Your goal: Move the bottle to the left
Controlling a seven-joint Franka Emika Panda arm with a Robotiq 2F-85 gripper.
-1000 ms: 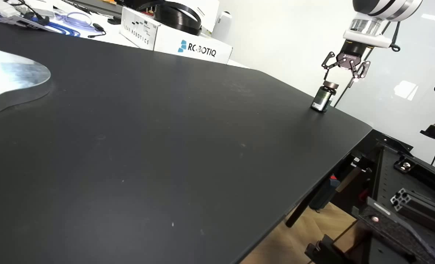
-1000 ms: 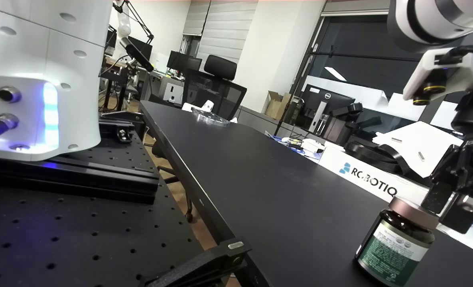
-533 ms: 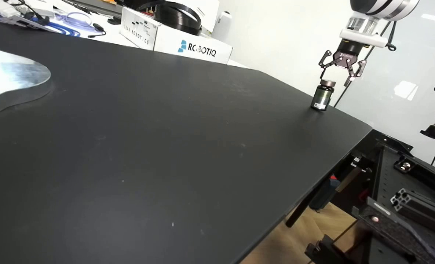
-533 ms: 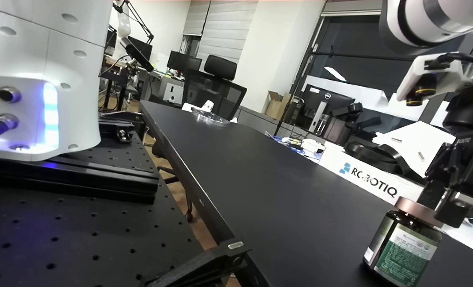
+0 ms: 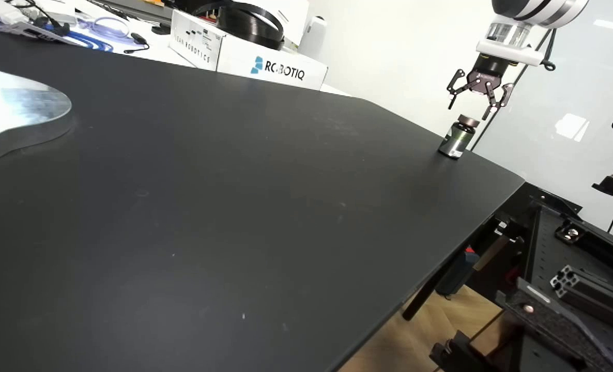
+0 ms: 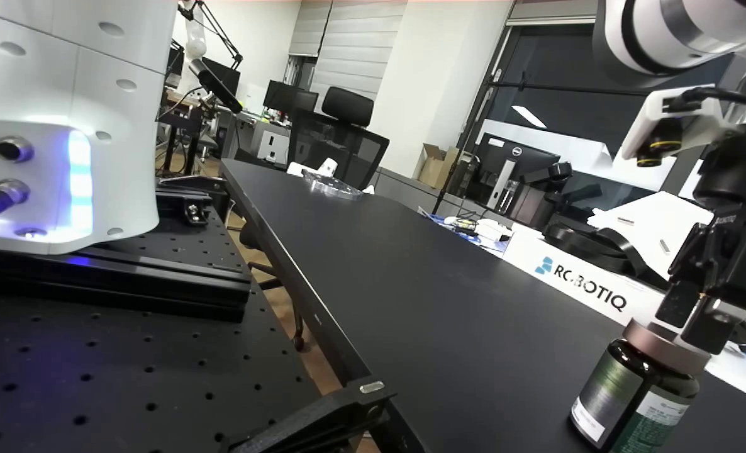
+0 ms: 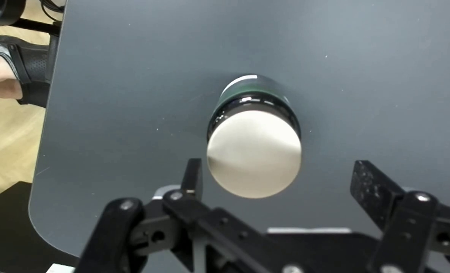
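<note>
The bottle is small, stubby and dark with a green, silver and white label and a coppery cap. It stands on the dark table near its end, leaning slightly, in both exterior views (image 5: 458,139) (image 6: 640,393). In the wrist view the pale cap top of the bottle (image 7: 254,153) fills the middle and hides most of the body. My gripper (image 5: 469,109) is open just above the cap; it also shows in the exterior view from the base side (image 6: 692,319). In the wrist view the gripper (image 7: 280,170) has a finger either side of the cap, the left one closer. Contact is not visible.
A clear thick plate (image 5: 22,111) lies at the table's far end. A white Robotiq box (image 5: 270,67) with black gear stands behind the table. The robot base (image 6: 65,126) and a black bracket (image 6: 322,415) flank the table edge. A person's foot (image 7: 24,68) is beside the table.
My gripper has shifted slightly left in both exterior views and remains open. The bottle has turned, showing more of its silver-green label, and its lean has rocked back and forth.
</note>
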